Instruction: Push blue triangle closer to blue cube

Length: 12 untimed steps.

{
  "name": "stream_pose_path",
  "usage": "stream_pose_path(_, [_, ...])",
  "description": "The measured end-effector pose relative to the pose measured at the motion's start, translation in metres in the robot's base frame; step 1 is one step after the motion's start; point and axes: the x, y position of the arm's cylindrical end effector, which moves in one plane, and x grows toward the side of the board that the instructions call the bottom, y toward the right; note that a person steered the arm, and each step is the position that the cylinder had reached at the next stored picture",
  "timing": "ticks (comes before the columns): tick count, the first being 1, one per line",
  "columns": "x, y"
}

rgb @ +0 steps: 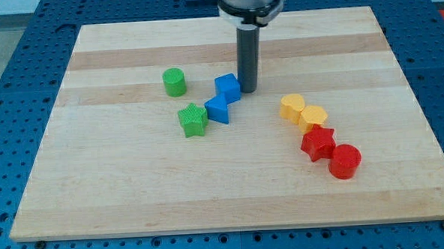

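- Blue triangle sits near board centre, touching the blue cube above it; green star just beside its left
- You see my tip against the cube's right side; no jaws here, just a rod

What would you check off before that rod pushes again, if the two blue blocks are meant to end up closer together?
1. My tip in view: ok, it is on the board just to the view's right of the blue cube.
2. Blue triangle located: ok, it lies below-left of the blue cube, the two touching or nearly so.
3. Gap left to close: cannot tell, it is too small to judge.
4. Tip placed to push the triangle toward the cube: not ok, it is on the cube's far side.
5. Green star block clear of the triangle: not ok, it sits right against its left.
6. Yellow and red blocks out of the way: ok, they are off to the right.
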Motion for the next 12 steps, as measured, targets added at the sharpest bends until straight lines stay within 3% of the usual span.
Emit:
stream_pose_path(3, [-0.01, -0.045])
stream_pose_path(5, [-0.054, -0.063])
stream_pose_path(7, [-0.066, 0.007])
stream_pose_path(8, [-0.05, 0.027])
stream_pose_path(9, [0.033, 0.033])
stream_pose_path(10, [0.071, 0.027])
stream_pose_path(12, [0.075, -0.004])
